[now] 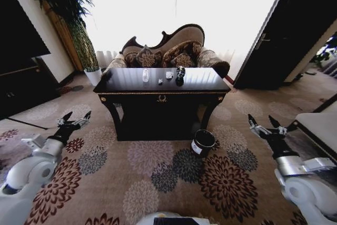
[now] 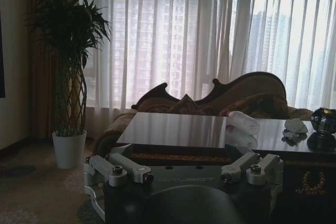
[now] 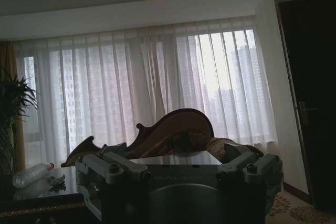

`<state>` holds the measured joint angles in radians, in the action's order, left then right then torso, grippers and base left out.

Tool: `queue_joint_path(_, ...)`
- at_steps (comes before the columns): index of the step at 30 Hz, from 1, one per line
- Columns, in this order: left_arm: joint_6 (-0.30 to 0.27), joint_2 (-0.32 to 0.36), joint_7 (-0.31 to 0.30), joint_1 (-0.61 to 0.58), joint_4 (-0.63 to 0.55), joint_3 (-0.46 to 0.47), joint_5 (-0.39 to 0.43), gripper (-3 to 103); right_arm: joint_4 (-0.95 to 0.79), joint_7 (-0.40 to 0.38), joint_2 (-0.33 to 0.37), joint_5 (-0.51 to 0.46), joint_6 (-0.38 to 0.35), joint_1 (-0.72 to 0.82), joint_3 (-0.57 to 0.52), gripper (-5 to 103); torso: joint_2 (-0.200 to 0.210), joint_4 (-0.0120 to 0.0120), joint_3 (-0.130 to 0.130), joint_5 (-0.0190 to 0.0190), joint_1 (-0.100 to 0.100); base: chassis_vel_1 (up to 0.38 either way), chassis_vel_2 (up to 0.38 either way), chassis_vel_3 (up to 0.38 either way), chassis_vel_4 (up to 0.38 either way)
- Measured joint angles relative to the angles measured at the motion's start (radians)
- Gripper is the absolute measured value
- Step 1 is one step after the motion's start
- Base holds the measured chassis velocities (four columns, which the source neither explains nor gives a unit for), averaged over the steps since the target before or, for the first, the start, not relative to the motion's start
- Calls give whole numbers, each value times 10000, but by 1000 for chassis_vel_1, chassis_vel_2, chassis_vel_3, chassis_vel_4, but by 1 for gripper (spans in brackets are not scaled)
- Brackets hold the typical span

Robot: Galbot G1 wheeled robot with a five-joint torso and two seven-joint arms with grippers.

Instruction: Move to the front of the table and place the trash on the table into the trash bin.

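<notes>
Head view, near edge first: left gripper (image 1: 74, 119) at lower left of frame, jaws spread open, holding nothing, hovering over the carpet (image 1: 158, 183). Right gripper (image 1: 264, 125) at lower right, jaws also open and empty. Both well short of the table (image 1: 126, 85).

Carpet is beige with big dark floral medallions. The trash bin (image 1: 202, 142) stands upright on it, just right of frame centre, near the table's front right leg, mouth facing up, white label on its side.

Table sits mid-frame, long axis running left-right across the picture, glossy black top with window glare, gold ornament mid-apron. Trash clusters at the back middle of the top: a pale bottle (image 1: 145, 75) with its long axis running front to back; a tiny white scrap (image 1: 160, 81) to its right; a white paper wad (image 1: 169, 75); and a dark can-like lump (image 1: 180, 72) furthest right. All apart from one another. In the left wrist view the bottle (image 2: 243, 122) lies on its side, the wad (image 2: 295, 125) beside it, the dark lump (image 2: 322, 121) cut by the frame edge. The right wrist view shows the bottle (image 3: 32, 174) lying with its cap toward the sofa.

Behind the table: a carved sofa (image 1: 174, 46) with cushions, partly hidden by the table. Potted plant (image 1: 68, 3) in a white pot at upper left. Sheer curtains (image 1: 179, 3) blown out by daylight. Dark door (image 1: 295, 30) upper right. Scrap too small to identify.
</notes>
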<state>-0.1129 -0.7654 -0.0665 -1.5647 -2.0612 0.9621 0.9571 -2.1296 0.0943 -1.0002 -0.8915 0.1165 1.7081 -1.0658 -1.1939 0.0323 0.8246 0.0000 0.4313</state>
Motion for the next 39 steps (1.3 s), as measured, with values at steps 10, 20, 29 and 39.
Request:
queue_joint_path(10, -31, -56, 4, -12, -7, -50, -13, 99, 60, 36, -40, 28, 12, 11, 56, 100, 0, 1, 0, -1, -1, -168, 157, 164, -171)
queue_joint_path(20, -51, -58, 3, -49, -54, -28, 4, 99, 73, 131, -77, 73, 55, 49, 83, 100, -1, 4, -1, -1, -3, -170, 159, 155, -167)
queue_joint_path(29, -52, 68, 4, -16, -85, -42, -28, 99, -17, 108, -62, 53, 53, 58, 106, 100, 0, 1, 1, 0, 1, -182, 201, 198, -204)
queue_joint_path(39, -59, 112, 4, 2, -111, -61, -29, 99, -94, 90, -79, 55, -4, 113, 106, 100, 0, 1, 0, 0, 0, -190, 181, 180, -174)
